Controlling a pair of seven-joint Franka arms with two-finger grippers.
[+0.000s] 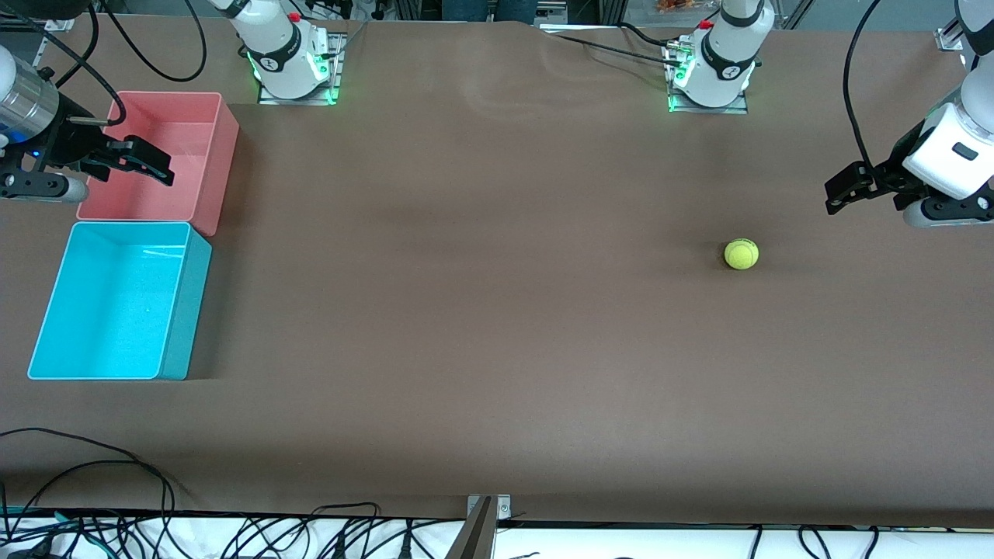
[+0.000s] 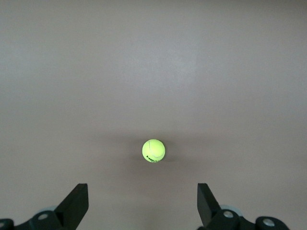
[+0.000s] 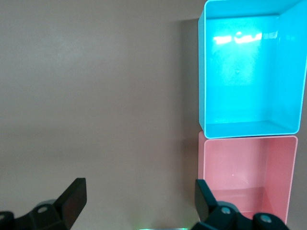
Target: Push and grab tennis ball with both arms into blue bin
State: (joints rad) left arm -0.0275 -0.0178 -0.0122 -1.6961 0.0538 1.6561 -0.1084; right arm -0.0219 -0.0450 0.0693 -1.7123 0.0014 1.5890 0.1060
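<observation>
Hovering with both jaws wide and empty, I should lower my left gripper (image 1: 842,190) beside the ball (image 1: 741,254) and sweep it steadily toward the blue bin (image 1: 46,330), right gripper (image 1: 147,164) waiting over the table beside the pink bin (image 1: 221,155).

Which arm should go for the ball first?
Left, probably. The left gripper is open, up near the ball. The right gripper is open over the table by the pink bin, beside the blue bin.

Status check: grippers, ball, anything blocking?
Left gripper open, up beside tennis ball. Right gripper open over table beside pink bin. Ball on open table at left arm's end; blue bin empty. Path unobstructed.
</observation>
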